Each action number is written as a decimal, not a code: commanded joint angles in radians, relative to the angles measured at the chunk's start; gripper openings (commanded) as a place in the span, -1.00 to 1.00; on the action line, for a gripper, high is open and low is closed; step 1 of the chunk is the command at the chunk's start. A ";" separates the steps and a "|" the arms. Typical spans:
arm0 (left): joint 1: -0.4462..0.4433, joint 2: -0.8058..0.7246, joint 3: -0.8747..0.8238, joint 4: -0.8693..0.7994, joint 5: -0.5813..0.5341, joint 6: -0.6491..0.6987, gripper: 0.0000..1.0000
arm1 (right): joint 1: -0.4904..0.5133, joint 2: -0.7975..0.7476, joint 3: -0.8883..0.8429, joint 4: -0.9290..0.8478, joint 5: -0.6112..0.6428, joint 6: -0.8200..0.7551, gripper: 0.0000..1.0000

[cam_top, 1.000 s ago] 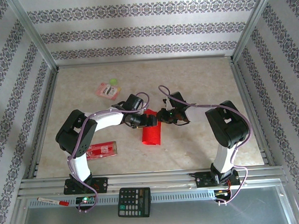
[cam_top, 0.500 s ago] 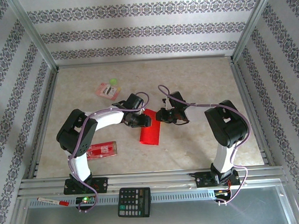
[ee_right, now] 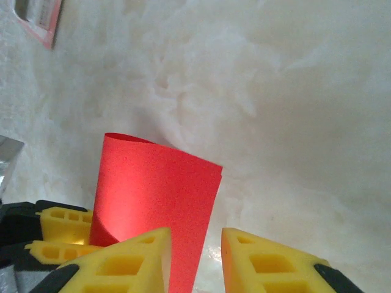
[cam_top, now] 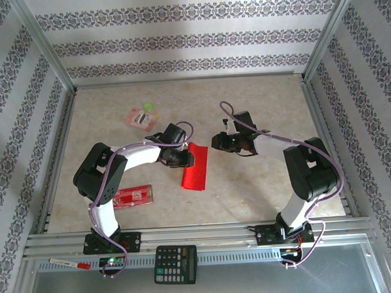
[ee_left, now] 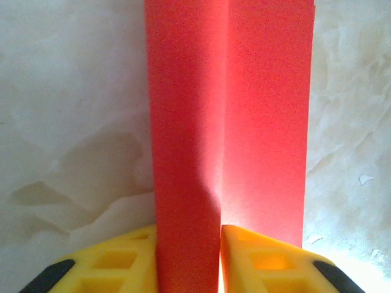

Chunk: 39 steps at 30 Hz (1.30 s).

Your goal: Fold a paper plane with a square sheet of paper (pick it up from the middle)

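Observation:
The square sheet of paper [cam_top: 195, 166] is plain red and folded over into a long double-layer strip, standing tilted on the marble table. My left gripper [cam_top: 185, 158] is closing on its left edge. In the left wrist view the paper [ee_left: 244, 122] rises between the two yellow fingers [ee_left: 122, 265], which stand apart on both sides of it. My right gripper [cam_top: 216, 142] hangs to the right of the sheet, apart from it and open. From the right wrist the paper [ee_right: 153, 189] curves up beyond the gripper [ee_right: 195, 262], whose jaws stand apart.
A pink packet [cam_top: 141, 116] lies at the back left, and a red packet with white print [cam_top: 134, 196] lies near the left arm's base. A calculator [cam_top: 175, 264] and a pen [cam_top: 69, 263] rest on the front rail. Metal frame posts border the table.
My left gripper has partly closed around the paper. My right gripper has opened a little and pulled back to the right, away from the sheet, which now sits flatter and more tilted.

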 commanded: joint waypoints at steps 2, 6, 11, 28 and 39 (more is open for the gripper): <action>0.005 -0.010 -0.027 0.040 0.063 -0.031 -0.48 | 0.004 -0.016 -0.019 -0.055 -0.010 -0.051 -0.43; 0.004 -0.014 -0.035 0.039 0.067 -0.037 -0.51 | 0.006 -0.007 -0.018 -0.059 -0.018 -0.057 -0.42; 0.006 -0.018 -0.033 0.011 0.076 -0.026 -0.53 | 0.015 0.004 -0.010 -0.078 -0.038 -0.070 -0.41; 0.006 0.011 0.018 -0.127 0.041 0.046 -0.57 | 0.088 0.134 0.077 -0.062 -0.028 -0.010 -0.28; 0.006 0.022 0.019 -0.144 0.026 0.072 -0.56 | 0.092 0.191 0.116 -0.061 -0.022 -0.007 -0.29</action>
